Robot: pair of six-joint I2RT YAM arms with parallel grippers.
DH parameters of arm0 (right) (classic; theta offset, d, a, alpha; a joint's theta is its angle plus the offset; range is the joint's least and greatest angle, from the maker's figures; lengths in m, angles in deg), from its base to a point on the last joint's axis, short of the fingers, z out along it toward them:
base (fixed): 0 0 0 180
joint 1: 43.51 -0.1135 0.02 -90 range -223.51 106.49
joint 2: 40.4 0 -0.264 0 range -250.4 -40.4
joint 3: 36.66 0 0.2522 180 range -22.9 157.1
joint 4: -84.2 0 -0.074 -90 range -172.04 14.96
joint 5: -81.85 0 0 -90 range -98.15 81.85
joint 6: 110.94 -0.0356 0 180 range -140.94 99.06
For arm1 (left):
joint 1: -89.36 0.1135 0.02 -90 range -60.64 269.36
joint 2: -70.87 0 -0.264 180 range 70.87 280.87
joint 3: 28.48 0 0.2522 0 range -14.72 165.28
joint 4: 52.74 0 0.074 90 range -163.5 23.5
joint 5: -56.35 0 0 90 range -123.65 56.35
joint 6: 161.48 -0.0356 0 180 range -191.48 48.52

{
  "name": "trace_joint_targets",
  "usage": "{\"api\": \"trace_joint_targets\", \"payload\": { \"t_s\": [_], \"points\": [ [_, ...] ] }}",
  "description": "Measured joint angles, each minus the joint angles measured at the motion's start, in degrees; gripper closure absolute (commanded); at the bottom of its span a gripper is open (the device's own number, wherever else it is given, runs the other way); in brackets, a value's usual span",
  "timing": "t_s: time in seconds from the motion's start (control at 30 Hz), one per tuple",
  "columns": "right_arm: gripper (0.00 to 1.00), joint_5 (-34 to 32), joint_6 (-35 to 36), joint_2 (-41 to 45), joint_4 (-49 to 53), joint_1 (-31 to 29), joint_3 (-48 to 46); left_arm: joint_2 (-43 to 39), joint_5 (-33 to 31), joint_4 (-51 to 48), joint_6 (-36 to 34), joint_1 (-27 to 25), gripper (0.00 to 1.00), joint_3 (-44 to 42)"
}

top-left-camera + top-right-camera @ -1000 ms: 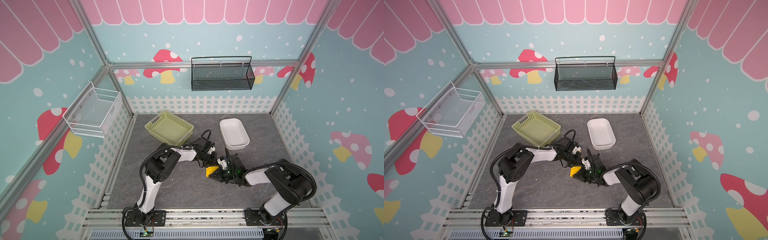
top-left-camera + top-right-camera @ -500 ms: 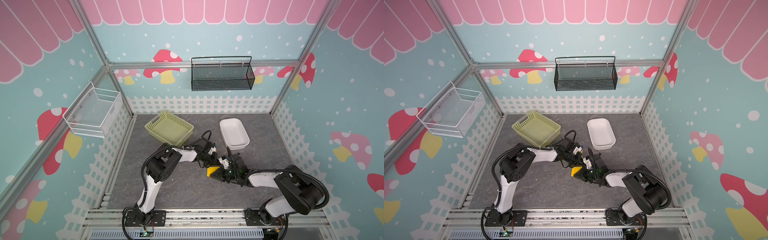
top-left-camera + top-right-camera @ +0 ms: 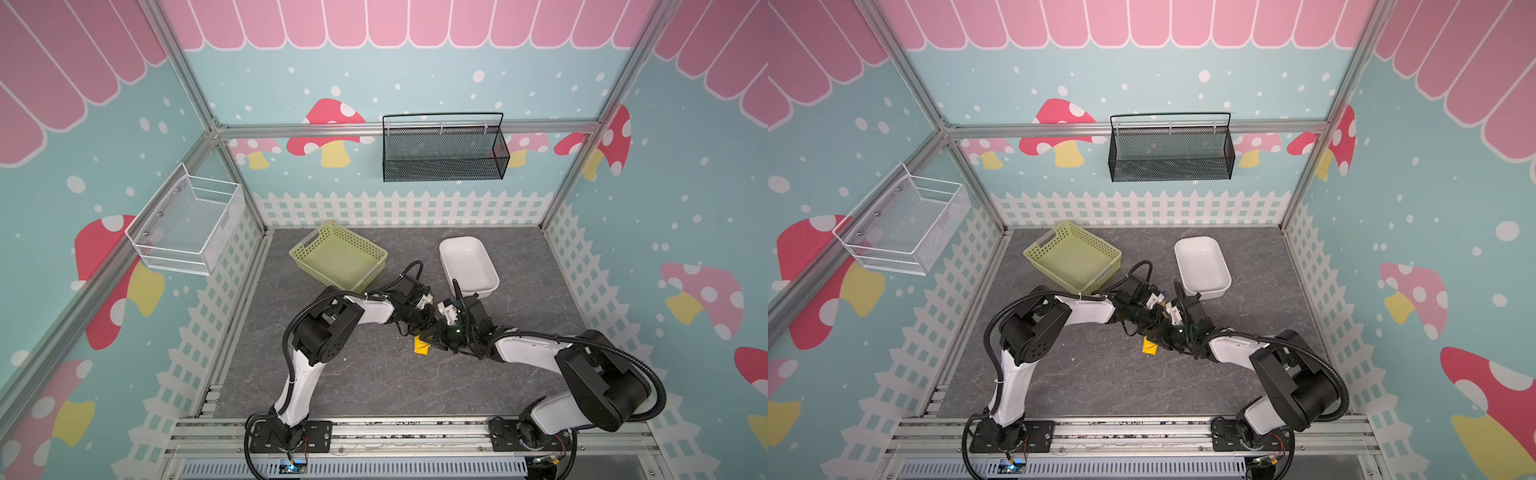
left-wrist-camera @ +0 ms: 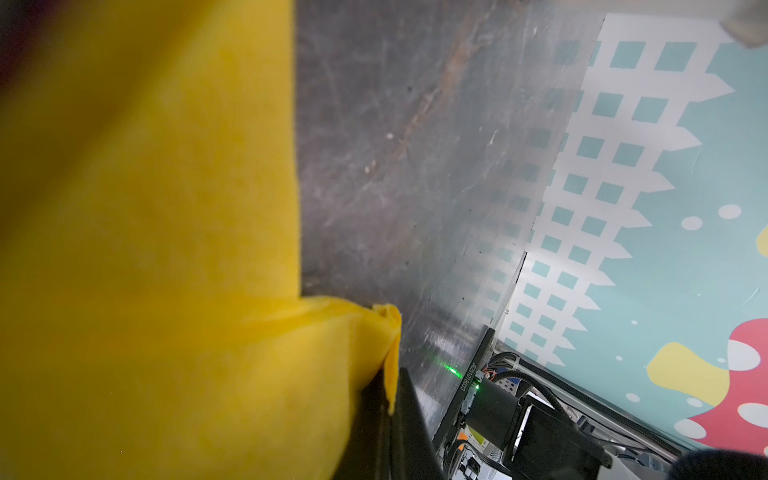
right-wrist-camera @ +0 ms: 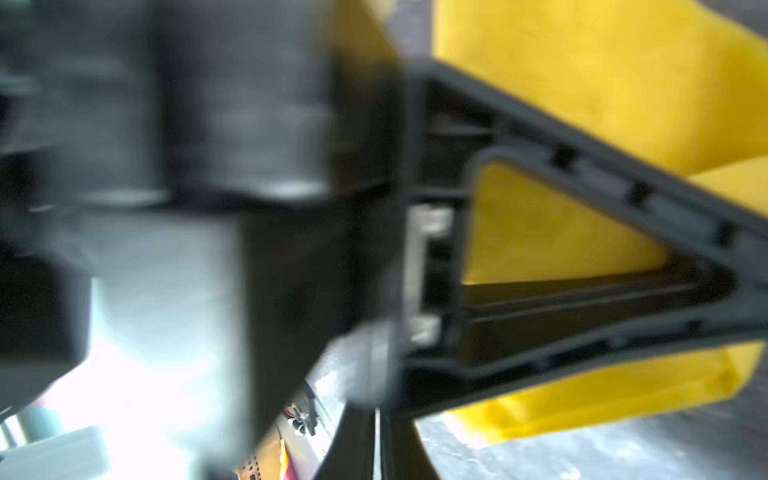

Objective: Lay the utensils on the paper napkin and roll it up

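The paper napkin (image 3: pixel 422 348) (image 3: pixel 1150 347) is a small bunched yellow bundle on the grey floor, mostly covered by both grippers. My left gripper (image 3: pixel 428 329) (image 3: pixel 1156 328) is over it from the left. In the left wrist view the left gripper (image 4: pixel 391 395) is shut, with a flap of the napkin (image 4: pixel 166 249) pinched at its tips. My right gripper (image 3: pixel 441 338) (image 3: pixel 1169 338) meets it from the right. In the right wrist view the right gripper (image 5: pixel 377 419) is shut with nothing between its tips, beside the napkin (image 5: pixel 582 75). The utensils are hidden.
A pale green perforated basket (image 3: pixel 303 249) sits at the back left of the floor and a white dish (image 3: pixel 492 286) at the back right, close behind the grippers. A black wire basket (image 3: pixel 442 166) hangs on the back wall, a white one (image 3: pixel 187 249) on the left wall.
The right arm's elbow has swung out to the right and its gripper has risen a little. Both grippers have stayed together at the napkin, which has barely shifted.
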Motion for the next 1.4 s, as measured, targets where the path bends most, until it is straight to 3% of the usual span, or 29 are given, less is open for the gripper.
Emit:
{"api": "trace_joint_targets", "payload": {
  "t_s": [0.53, 0.83, 1.07, 1.4],
  "points": [
    [0.91, 0.1, 2.9, -2.9, 1.1, 0.0, -1.5, 0.0, 0.0, 0.5, 0.0, 0.0, 0.94, -0.2],
    [0.91, 1.1, 3.8, -3.7, 0.0, 0.0, -1.6, -0.4, -0.2, 0.7, 0.0, 0.0, 0.82, -0.5],
    [0.92, 0.8, 5.7, -3.7, 0.7, 0.0, -1.6, -5.8, -3.8, -1.2, 0.0, 1.2, 0.7, -2.5],
    [0.92, -0.5, 10.0, -1.8, 6.4, 0.0, -1.5, -13.3, -8.0, -8.6, -3.9, 5.3, 0.7, -0.9]
  ]
}}
